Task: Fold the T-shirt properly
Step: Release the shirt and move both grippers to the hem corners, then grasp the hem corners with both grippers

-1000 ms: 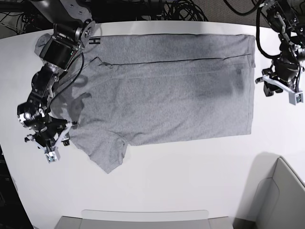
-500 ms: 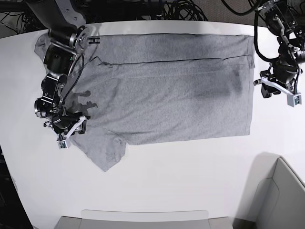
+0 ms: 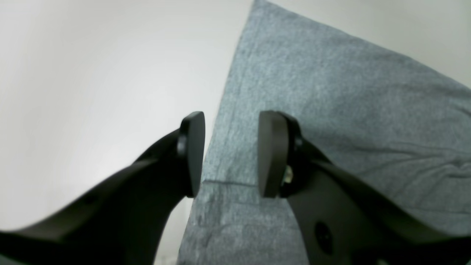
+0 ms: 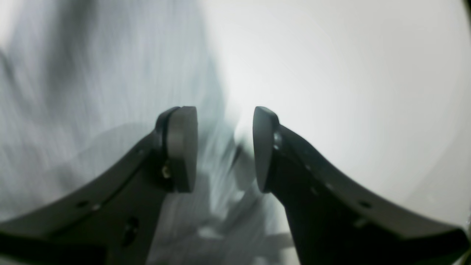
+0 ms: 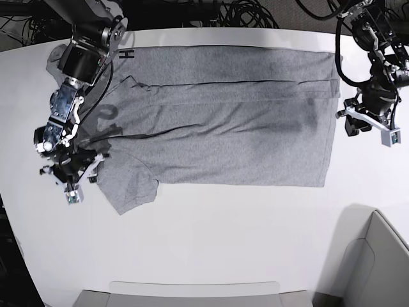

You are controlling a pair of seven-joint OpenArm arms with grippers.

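Observation:
The heather-grey T-shirt (image 5: 223, 128) lies spread flat on the white table (image 5: 211, 243), with a black letter H (image 5: 126, 55) showing at its top left corner. My right gripper (image 5: 78, 182) is open at the shirt's left edge beside the lower sleeve (image 5: 131, 188). In the right wrist view, the right gripper (image 4: 224, 154) is blurred, with cloth (image 4: 92, 73) on its left and bare table on its right. My left gripper (image 5: 369, 128) is open just off the shirt's right hem. In the left wrist view, the left gripper (image 3: 230, 154) straddles the hem edge (image 3: 331, 92) with nothing held.
Black cables (image 5: 243, 13) lie behind the table's far edge. A grey bin (image 5: 377, 268) stands at the front right and a grey tray (image 5: 192, 291) at the front edge. A fold line (image 5: 243, 82) runs across the upper shirt.
The right gripper moved in onto the sleeve area, then back left. The shirt shifted left with it. Its lower sleeve and right hem sit further left, and a new crease crosses the body.

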